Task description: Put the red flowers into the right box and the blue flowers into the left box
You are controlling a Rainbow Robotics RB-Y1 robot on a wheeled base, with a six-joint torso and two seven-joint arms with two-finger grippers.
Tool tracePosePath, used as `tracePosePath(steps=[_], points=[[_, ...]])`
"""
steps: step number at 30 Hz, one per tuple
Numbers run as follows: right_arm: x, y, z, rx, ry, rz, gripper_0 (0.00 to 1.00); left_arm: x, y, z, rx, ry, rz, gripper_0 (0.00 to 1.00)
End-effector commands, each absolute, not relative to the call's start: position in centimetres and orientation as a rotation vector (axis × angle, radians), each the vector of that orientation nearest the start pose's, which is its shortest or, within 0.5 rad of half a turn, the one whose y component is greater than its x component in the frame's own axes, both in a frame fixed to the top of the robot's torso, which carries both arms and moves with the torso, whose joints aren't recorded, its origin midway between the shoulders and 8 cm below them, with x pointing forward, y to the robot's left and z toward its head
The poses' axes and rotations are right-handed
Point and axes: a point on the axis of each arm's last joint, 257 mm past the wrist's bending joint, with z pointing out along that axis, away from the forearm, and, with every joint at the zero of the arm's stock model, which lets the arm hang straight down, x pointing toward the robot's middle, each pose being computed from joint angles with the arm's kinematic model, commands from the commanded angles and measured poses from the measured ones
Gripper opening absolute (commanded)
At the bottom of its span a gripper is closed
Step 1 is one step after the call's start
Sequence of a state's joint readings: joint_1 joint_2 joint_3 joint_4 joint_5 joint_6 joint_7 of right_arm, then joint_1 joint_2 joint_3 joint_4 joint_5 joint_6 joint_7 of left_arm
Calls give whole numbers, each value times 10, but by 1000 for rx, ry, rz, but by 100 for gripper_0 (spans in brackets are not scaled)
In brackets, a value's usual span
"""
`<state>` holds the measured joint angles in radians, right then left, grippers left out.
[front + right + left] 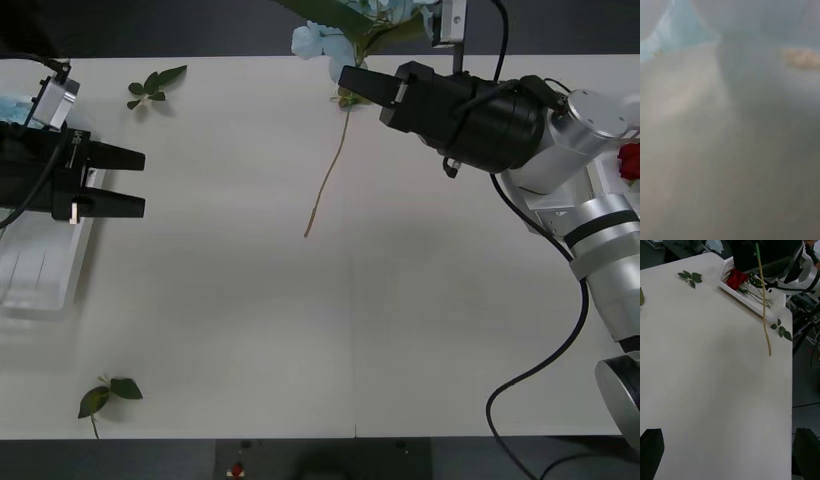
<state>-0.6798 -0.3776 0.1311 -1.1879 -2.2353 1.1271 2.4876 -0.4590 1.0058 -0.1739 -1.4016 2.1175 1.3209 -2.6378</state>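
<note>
A: How far along is the sorting?

B: Red roses are already lying in the right box. The right claw is gripping a blue flower by its head; the stem is dangling over the tabletop, well apart from the left box.

A: And the other claw?

B: The left claw is hanging open just beside the left box, moving towards the flower's stem.
</note>
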Motion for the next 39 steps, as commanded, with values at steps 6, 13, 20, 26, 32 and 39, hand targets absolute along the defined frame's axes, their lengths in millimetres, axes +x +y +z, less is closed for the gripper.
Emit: tracePosePath(steps=[6, 13, 20, 26, 32, 39], points=[[483, 29, 31, -629, 1212, 1670, 0, 435, 156, -91, 1002, 1792, -1160, 100], [483, 39, 38, -584, 1182, 1700, 0, 429, 126, -88, 987, 1806, -1207, 100], [486, 37, 49, -523, 1152, 1741, 0, 424, 97, -85, 982, 1818, -1221, 100], [485, 37, 51, -518, 1145, 1754, 0, 426, 76, -87, 993, 1795, -1228, 100], [482, 38, 50, -531, 1144, 1760, 0, 429, 59, -86, 1005, 1778, -1228, 100], [480, 39, 50, -541, 1141, 1765, 0, 431, 42, -82, 1014, 1764, -1228, 91]])
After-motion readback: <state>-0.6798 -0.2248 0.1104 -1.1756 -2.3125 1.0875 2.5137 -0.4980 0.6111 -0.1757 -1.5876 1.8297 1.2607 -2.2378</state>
